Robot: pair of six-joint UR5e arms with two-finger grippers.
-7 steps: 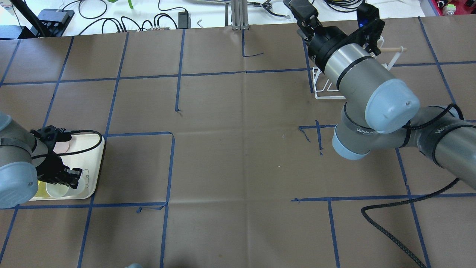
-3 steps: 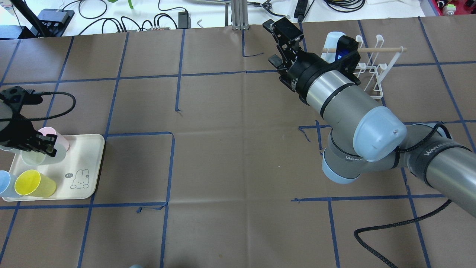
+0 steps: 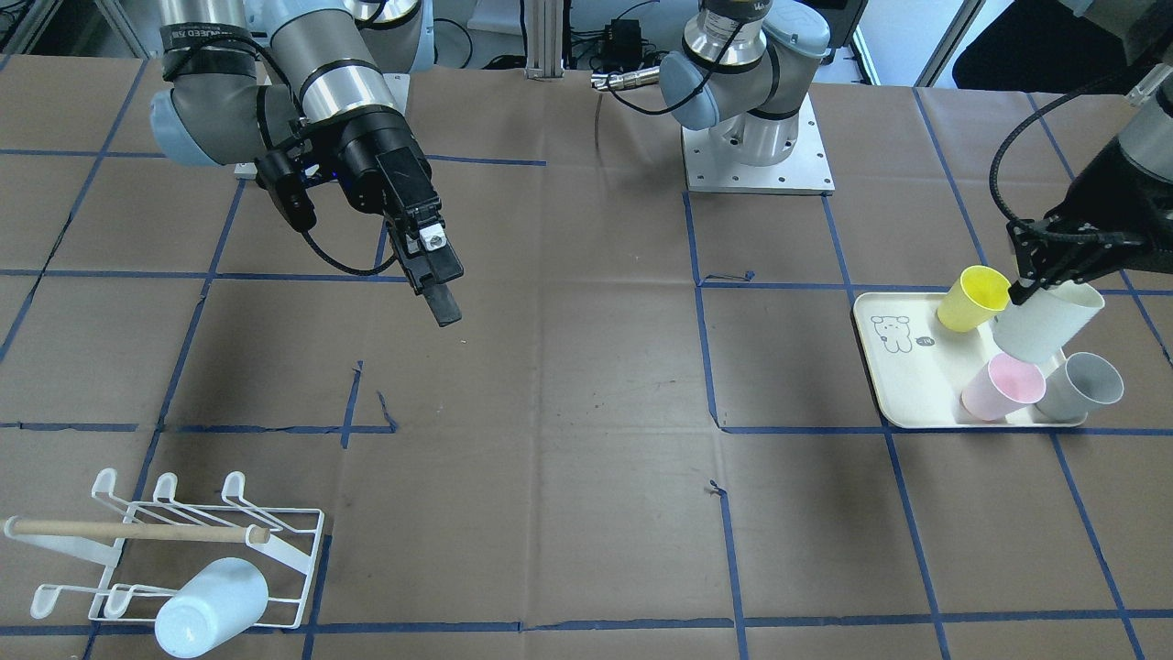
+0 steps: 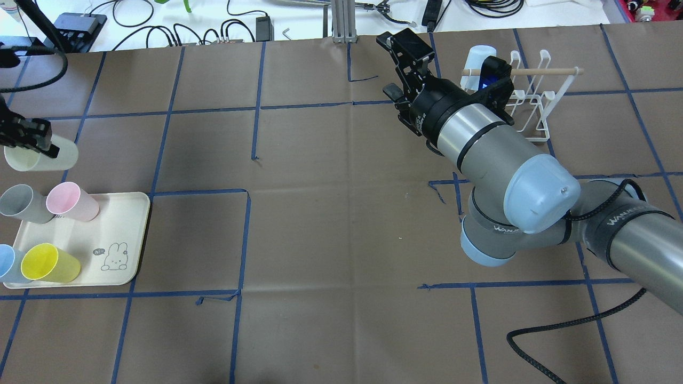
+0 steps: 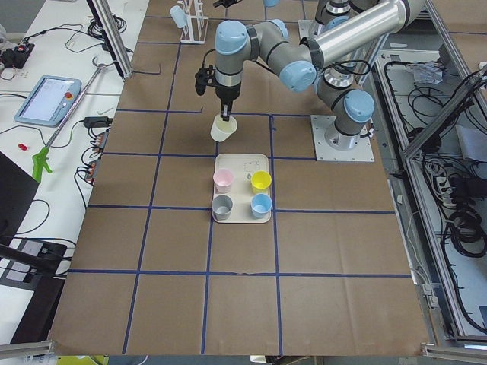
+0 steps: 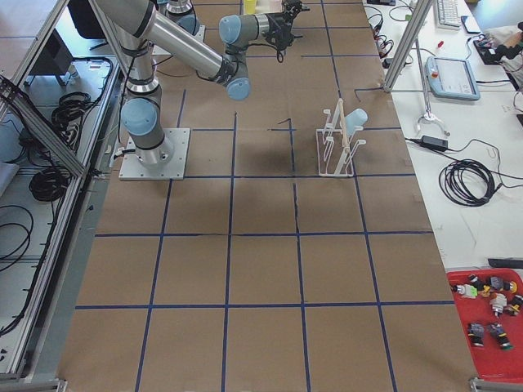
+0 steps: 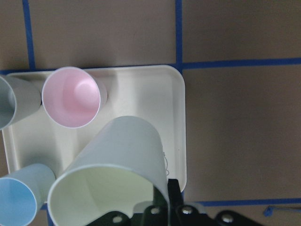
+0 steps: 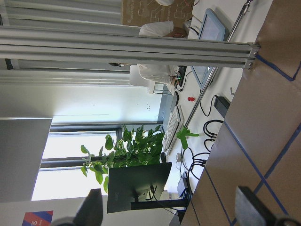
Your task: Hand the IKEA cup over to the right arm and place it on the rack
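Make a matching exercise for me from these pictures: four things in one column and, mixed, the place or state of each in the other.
1 cream cup
2 rack
3 pink cup
4 right end effector

A holds one pale blue cup
B stands on the tray
C open, empty
D gripped by the left end effector

Pairs: 1-D, 2-A, 3-B, 4-C

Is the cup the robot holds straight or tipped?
Straight. The cup hangs upright from the left gripper, like the pink cup on the tray.

IKEA cup (image 4: pixel 58 154) cream | tray (image 4: pixel 122 224) cream, rabbit drawing | rack (image 4: pixel 533 98) white | table (image 4: pixel 341 213) brown, blue grid
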